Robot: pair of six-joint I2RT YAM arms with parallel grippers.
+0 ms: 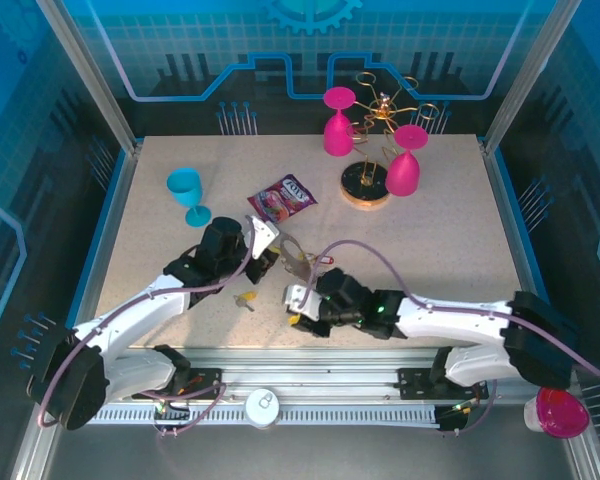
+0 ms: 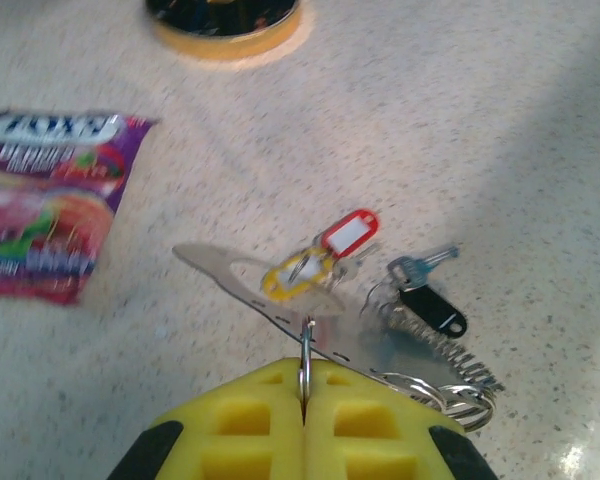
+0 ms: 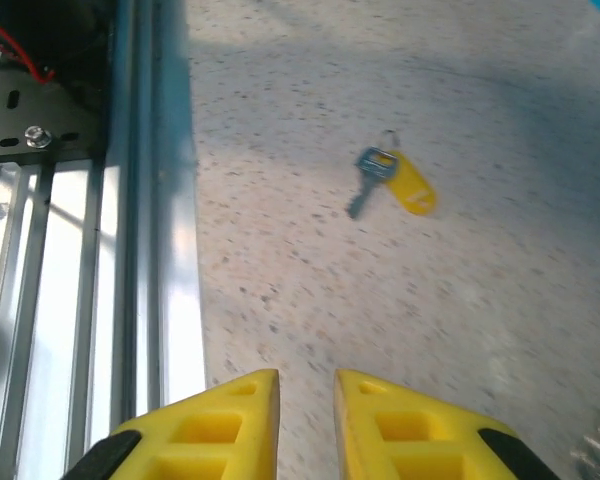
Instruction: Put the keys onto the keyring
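Note:
My left gripper point(image 2: 305, 368) is shut on the thin metal keyring point(image 2: 306, 340), which stands edge-on between the yellow pads. Beyond it a bunch hangs just above the table: a flat metal plate point(image 2: 220, 275), a yellow tag point(image 2: 295, 275), a red tag point(image 2: 348, 233), a key with a black tag point(image 2: 432, 308), a coil and extra rings point(image 2: 460, 395). From above, the left gripper point(image 1: 268, 250) holds that bunch point(image 1: 302, 262) at mid-table. A loose key with a yellow tag point(image 3: 395, 180) point(image 1: 246, 298) lies flat on the table. My right gripper point(image 3: 306, 378) point(image 1: 298, 303) hovers near it, open and holding nothing.
A purple snack packet point(image 1: 281, 198) point(image 2: 50, 200) lies behind the left gripper. A blue goblet point(image 1: 187, 192) stands far left. The gold rack's round base point(image 1: 365, 188) point(image 2: 225, 20), with pink glasses, stands at the back. The aluminium rail point(image 3: 130, 250) runs along the near table edge.

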